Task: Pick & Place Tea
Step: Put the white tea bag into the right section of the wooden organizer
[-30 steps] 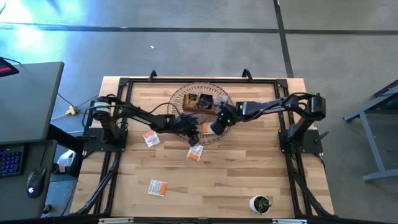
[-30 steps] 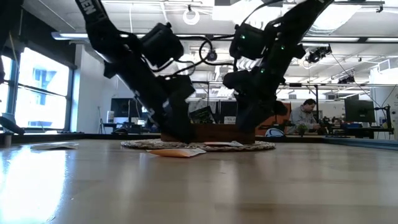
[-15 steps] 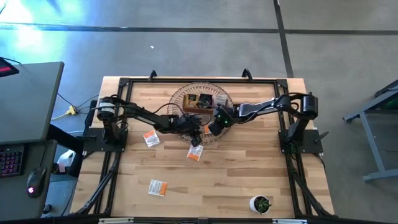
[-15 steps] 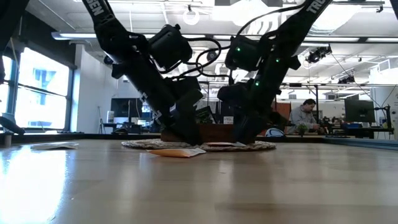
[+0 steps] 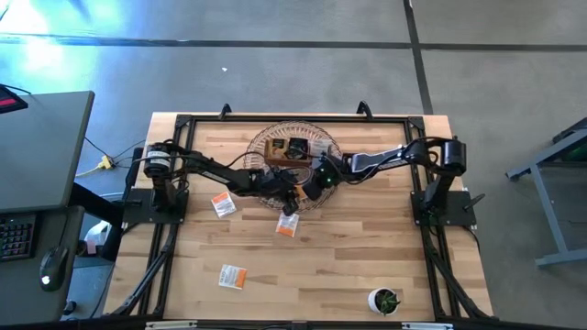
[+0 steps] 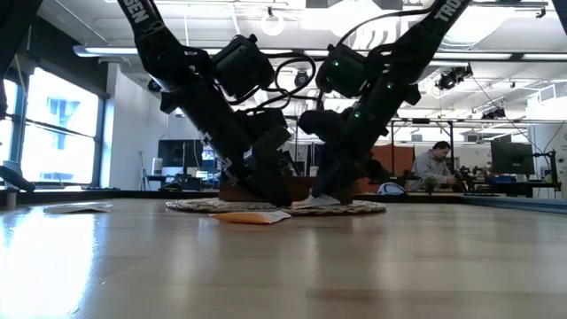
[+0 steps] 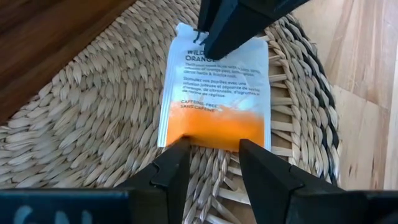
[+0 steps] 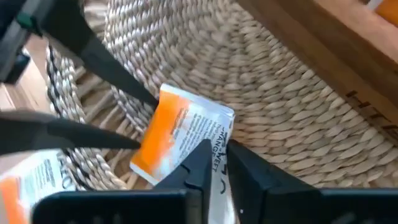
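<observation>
Both end effectors meet over the woven mat [image 5: 295,160] at the far middle of the tabletop [image 5: 312,257]. Right end effector [image 8: 214,163] has its 2 fingers nearly together, pinching the white end of a white-and-orange tea sachet [image 7: 214,87] that lies flat on the mat near its rim. Left end effector [image 7: 211,163] hovers at the sachet's orange end, its fingers parted and holding nothing. A brown wooden tray [image 5: 292,148] sits on the mat just beyond them. 3 more white-and-orange sachets lie on the bare wood: one [image 5: 222,204] left of the mat, one [image 5: 288,225] just in front of it, one [image 5: 233,276] well apart toward the near edge. A small potted plant [image 5: 384,300] stands at the near right.
</observation>
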Robot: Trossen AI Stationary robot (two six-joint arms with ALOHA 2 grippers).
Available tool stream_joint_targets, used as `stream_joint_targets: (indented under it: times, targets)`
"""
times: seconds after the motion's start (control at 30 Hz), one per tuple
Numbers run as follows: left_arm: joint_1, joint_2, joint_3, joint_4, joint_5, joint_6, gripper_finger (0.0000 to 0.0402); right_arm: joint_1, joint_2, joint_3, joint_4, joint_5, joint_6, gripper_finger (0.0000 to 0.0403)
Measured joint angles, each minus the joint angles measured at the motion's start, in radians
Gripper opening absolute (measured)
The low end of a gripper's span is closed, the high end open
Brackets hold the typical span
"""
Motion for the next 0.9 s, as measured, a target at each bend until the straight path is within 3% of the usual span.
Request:
stream_joint_targets:
  times: [0.13,0.33,0.57,0.7,0.8,0.9]
  targets:
    - [0.000,0.000,0.000,-0.002,0.000,0.000,0.0138,-0.001,0.000,0.000,-0.013,-0.006,-0.089,0.0007]
    - [-0.001,-0.009,0.001,-0.039,0.028,0.050,0.0138,0.027,-0.052,0.000,-0.069,-0.013,-0.156,0.0004]
    - [-0.001,-0.226,-0.002,-0.252,0.011,0.056,0.0138,0.087,-0.243,0.001,-0.268,0.127,-0.258,0.0003]
    - [-0.015,-0.371,-0.001,-0.292,0.013,0.041,0.0138,0.113,-0.362,0.001,-0.251,0.304,-0.456,0.0003]
    - [-0.025,-0.452,-0.001,-0.292,0.023,0.041,0.0138,0.113,-0.407,0.002,-0.183,0.469,-0.703,0.0002]
    - [-0.038,-0.511,-0.002,-0.309,0.027,0.040,0.0138,0.097,-0.403,0.002,-0.161,0.511,-1.008,0.0002]
